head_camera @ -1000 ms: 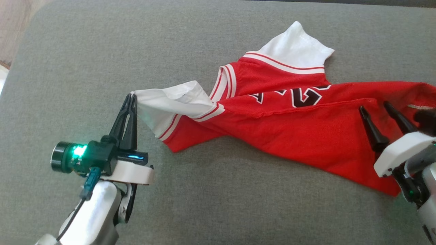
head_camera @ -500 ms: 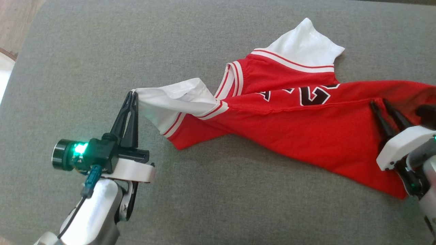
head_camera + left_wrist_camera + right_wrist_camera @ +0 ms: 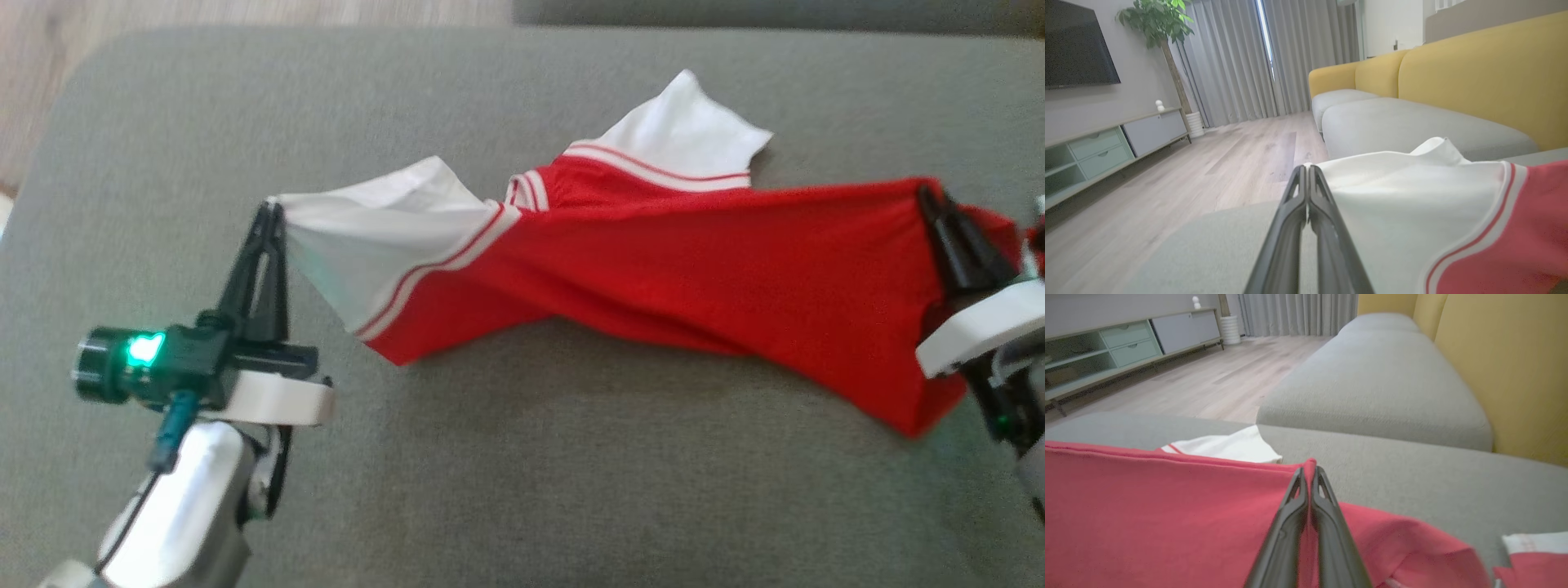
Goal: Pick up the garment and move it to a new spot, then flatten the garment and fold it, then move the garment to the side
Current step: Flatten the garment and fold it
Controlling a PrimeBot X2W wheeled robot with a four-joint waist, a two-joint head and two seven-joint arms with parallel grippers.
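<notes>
The garment (image 3: pixel 653 261) is a red jersey with white sleeves and striped trim, stretched across the grey cushion (image 3: pixel 522 474) in the head view. My left gripper (image 3: pixel 269 214) is shut on the edge of its white sleeve (image 3: pixel 1404 192) at the left. At the right, my right gripper (image 3: pixel 928 198) is shut on a fold of the red body (image 3: pixel 1167 506), lifting that edge off the cushion. Between the two grips the cloth hangs taut and twisted. The other white sleeve (image 3: pixel 686 131) lies flat behind.
Wooden floor (image 3: pixel 245 12) lies past the cushion's far left corner. The wrist views show a yellow-backed sofa (image 3: pixel 1474 73) with grey seats (image 3: pixel 1372 388), a TV cabinet (image 3: pixel 1106 139), curtains (image 3: pixel 1274 57) and a potted plant (image 3: pixel 1159 20).
My right gripper has closed on the red cloth and raised it. The jersey is pulled taut, hiding its black lettering. The head camera has tilted, so the picture shifted.
</notes>
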